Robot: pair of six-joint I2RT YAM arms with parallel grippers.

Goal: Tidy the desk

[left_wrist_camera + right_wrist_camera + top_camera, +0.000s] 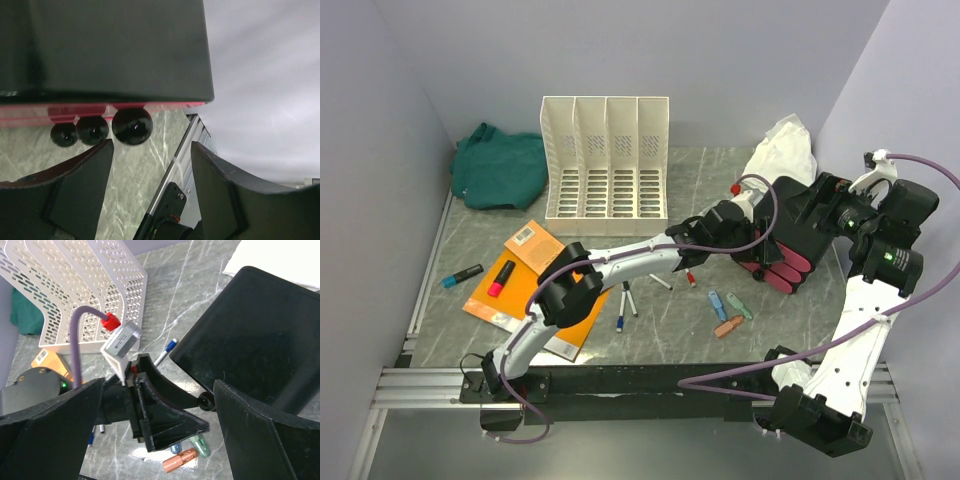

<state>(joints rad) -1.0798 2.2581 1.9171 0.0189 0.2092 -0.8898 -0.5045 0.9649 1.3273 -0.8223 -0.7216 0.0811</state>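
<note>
The desk is dark grey-green stone with white veins. A black box with pink-red parts sits at its right side. My left gripper is open and empty at the box's left edge. In the left wrist view bare desk shows between its fingers, with the box just ahead. My right gripper is open and empty over the box's far side. In the right wrist view a left gripper finger lies between its fingers, with the box to the right.
A white file organizer stands at the back, with a green cloth to its left and a white bag at the back right. Orange notebooks with a red marker, pens and small capsules lie in front.
</note>
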